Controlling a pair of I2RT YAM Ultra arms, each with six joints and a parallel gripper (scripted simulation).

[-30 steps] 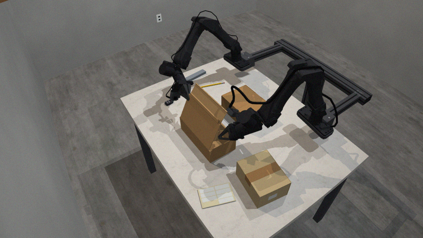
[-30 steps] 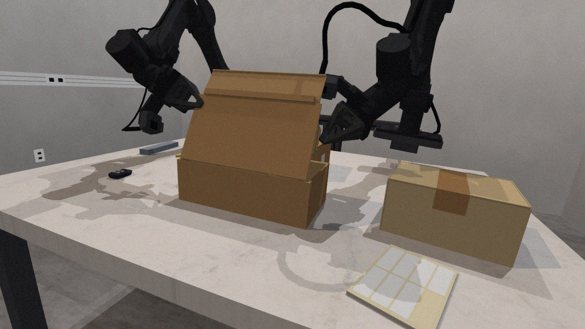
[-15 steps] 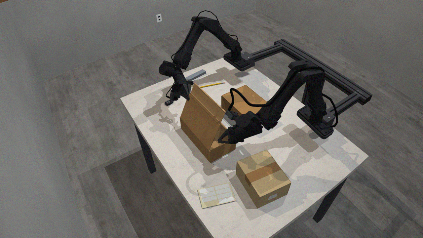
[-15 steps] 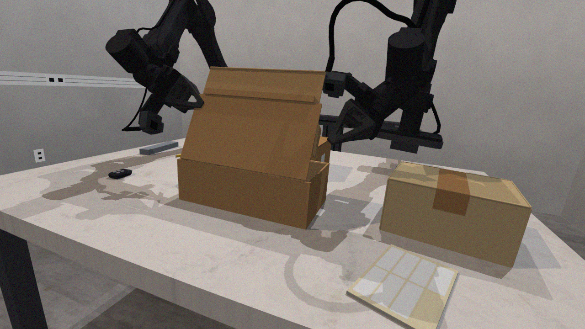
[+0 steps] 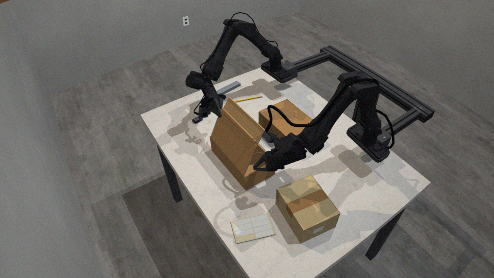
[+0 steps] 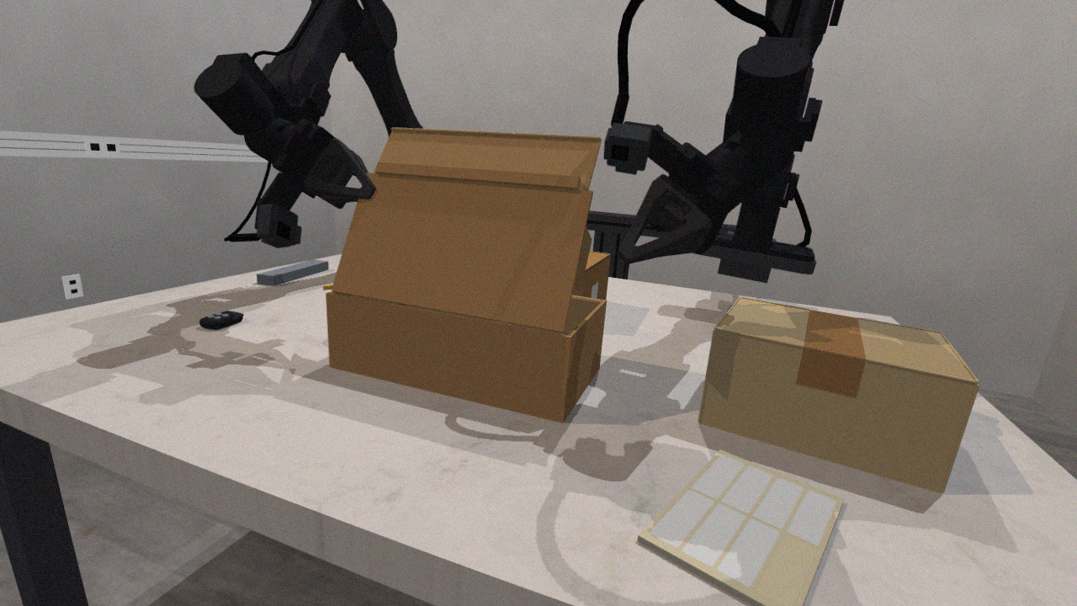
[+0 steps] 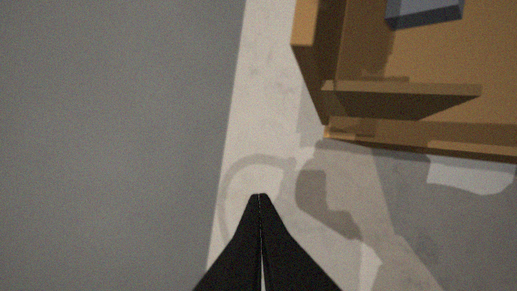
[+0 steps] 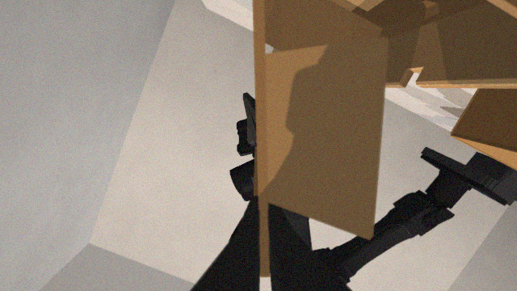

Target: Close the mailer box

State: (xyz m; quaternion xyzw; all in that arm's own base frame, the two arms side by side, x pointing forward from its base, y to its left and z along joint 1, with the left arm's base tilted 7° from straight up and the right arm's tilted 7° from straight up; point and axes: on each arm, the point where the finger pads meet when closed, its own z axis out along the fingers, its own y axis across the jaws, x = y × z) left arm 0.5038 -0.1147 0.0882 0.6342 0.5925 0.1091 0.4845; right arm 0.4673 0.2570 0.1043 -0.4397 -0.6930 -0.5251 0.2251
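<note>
Left tool (image 5: pixel 254 168) (image 6: pixel 626 257) (image 7: pixel 258 196) (image 8: pixel 245 98) shut, angled downward beside mailer box (image 5: pixel 229 155) (image 6: pixel 444 353) (image 7: pixel 452 69) (image 8: pixel 339 133)

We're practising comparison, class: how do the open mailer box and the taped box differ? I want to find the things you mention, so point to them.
The open mailer box (image 5: pixel 228 158) (image 6: pixel 444 353) (image 7: pixel 444 61) (image 8: pixel 343 121) has its lid raised; the taped box (image 5: pixel 312 219) (image 6: pixel 820 429) is shut.
The mailer is plain orange-brown outside, while the taped box is paler, with a darker brown band.
Both look like cardboard and stand on the table.
</note>
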